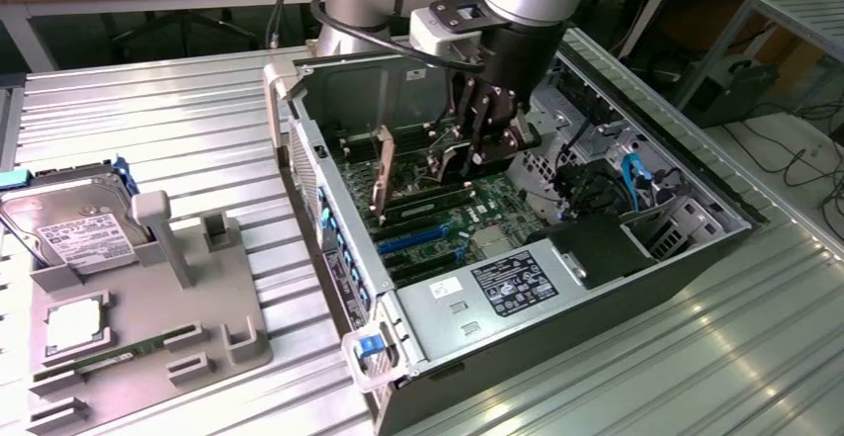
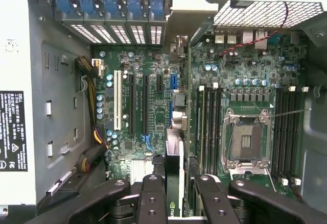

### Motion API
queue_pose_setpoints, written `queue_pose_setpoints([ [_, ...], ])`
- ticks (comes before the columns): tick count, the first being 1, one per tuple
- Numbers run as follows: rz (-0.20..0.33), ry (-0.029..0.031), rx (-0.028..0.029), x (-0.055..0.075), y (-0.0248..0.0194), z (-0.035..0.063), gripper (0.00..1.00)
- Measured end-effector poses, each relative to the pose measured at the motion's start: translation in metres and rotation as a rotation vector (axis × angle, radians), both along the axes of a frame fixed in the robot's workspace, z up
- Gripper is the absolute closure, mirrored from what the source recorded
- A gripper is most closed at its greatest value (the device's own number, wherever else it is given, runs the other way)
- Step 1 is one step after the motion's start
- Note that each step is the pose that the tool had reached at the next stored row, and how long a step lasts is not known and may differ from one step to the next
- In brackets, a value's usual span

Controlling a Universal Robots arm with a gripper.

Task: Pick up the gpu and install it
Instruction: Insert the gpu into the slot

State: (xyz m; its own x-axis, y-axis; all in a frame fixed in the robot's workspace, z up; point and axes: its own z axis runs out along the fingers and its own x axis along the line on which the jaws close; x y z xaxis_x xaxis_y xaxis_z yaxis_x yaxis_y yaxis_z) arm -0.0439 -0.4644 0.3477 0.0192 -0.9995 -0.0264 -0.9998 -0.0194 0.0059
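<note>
Ribbed metal bench [image 1: 198,139]; gripper [image 2: 173,193] clamps thin gpu [image 2: 173,168] (upright).

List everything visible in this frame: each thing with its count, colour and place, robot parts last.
gpu: one, dark card with pale bracket, standing on edge inside the case, held between the end effector fingers above the motherboard slots.
computer case: one, silver and black, lying open on the table, middle of the exterior view.
motherboard: one, green, inside the case, with an empty CPU socket.
hard drive: one, silver with white label, on the grey fixture at the exterior view's left.
grey fixture: one, grey, on the table beside the case.
memory stick: one, narrow green, lying in the fixture.
table: one, ribbed metal.
end effector: one, black, inside the case, closed on the card.
</note>
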Motion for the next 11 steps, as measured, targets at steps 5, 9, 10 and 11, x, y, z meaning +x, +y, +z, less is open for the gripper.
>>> queue_pose_setpoints([
  [5, -0.007, -0.0050, -0.0003, -0.001, 0.0020, -0.0061, 0.73],
  [9, -0.007, -0.0051, -0.0005, -0.005, 0.0035, -0.0137, 0.73],
  [10, -0.007, -0.0052, -0.0004, -0.008, 0.0043, -0.0153, 0.73],
  [11, -0.008, -0.0052, -0.0004, -0.010, 0.0053, -0.0172, 0.73],
])
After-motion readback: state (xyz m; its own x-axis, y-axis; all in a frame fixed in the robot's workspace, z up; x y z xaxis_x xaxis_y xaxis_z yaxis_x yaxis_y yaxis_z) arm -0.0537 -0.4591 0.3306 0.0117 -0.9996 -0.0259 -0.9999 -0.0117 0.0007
